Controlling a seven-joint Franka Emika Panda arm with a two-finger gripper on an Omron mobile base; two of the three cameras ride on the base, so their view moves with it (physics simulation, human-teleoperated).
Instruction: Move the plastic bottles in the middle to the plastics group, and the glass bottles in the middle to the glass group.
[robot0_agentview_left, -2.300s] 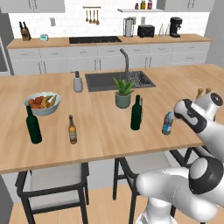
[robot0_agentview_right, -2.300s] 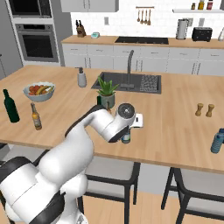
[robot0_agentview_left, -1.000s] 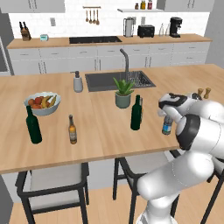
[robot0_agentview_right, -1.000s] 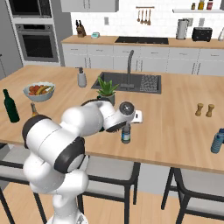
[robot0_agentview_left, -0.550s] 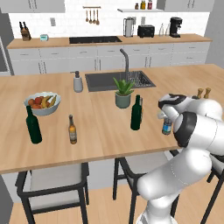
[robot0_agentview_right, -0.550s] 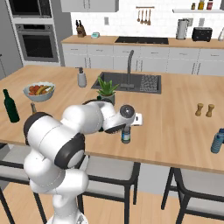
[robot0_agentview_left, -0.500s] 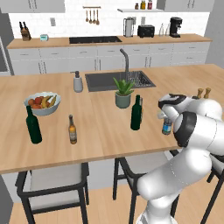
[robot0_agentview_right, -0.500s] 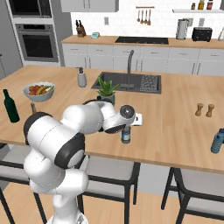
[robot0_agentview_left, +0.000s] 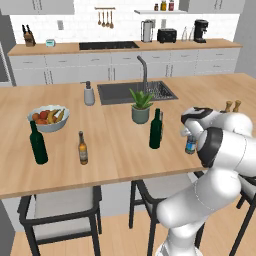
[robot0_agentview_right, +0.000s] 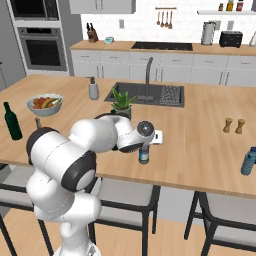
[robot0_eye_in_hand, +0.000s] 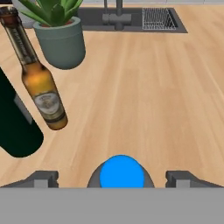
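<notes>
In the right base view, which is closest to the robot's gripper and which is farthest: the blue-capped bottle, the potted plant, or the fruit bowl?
From the gripper:
1. Blue-capped bottle, right beneath it at the counter's front.
2. Potted plant, behind it toward the sink.
3. Fruit bowl, far off at the counter's left end.

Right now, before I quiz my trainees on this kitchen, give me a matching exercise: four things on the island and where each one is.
Things
1. fruit bowl
2. soap dispenser
3. plant
4. blue-capped bottle

Places
A. at the left corner of the sink
B. on the near side of the sink
C. behind the leftmost wine bottle
D. between the fingers of the open gripper

Pairs: 1-C, 2-A, 3-B, 4-D
</notes>
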